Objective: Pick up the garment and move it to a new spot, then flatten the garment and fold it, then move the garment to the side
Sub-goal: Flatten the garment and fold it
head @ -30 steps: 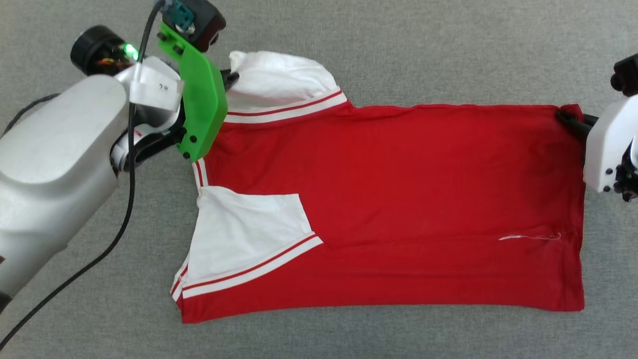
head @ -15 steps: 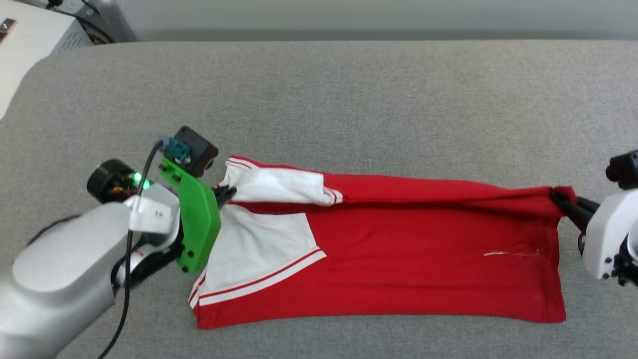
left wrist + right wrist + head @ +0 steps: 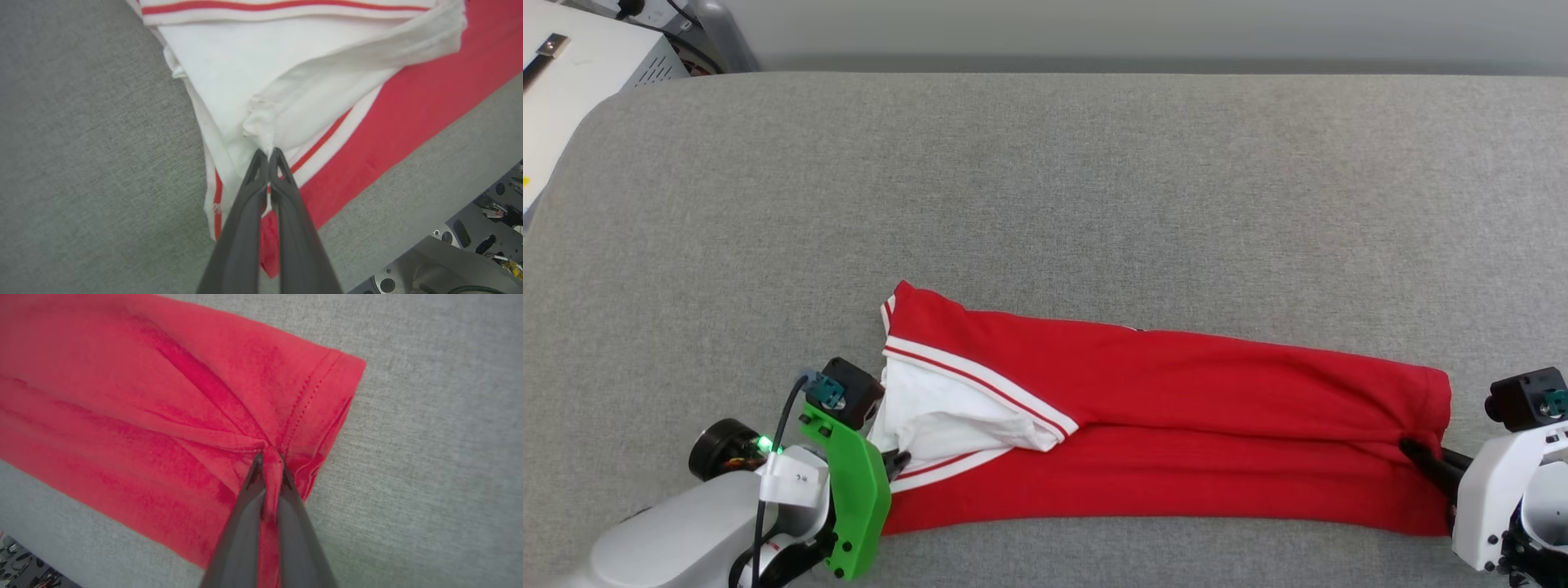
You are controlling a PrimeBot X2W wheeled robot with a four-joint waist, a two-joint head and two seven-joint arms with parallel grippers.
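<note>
The garment (image 3: pixel 1176 425), red with white sleeves and striped trim, lies folded lengthwise into a long band near the front edge of the grey surface. At its left end my left gripper (image 3: pixel 894 461) is shut on a pinch of white sleeve cloth (image 3: pixel 267 141); in the left wrist view its tips (image 3: pixel 268 154) meet on that fold. My right gripper (image 3: pixel 1413 452) is shut on the red hem corner at the right end, and the right wrist view has red cloth (image 3: pixel 204 416) bunched between the closed fingertips (image 3: pixel 269 461). No print is visible.
The grey padded surface (image 3: pixel 1045 188) stretches wide behind the garment. A white box (image 3: pixel 572 90) with cables stands off its back left corner. A pale wall runs along the far edge.
Both grippers have drawn the far edge of the garment toward the front, folding it over itself into a narrow band. The head camera has also tilted, so the picture shifted.
</note>
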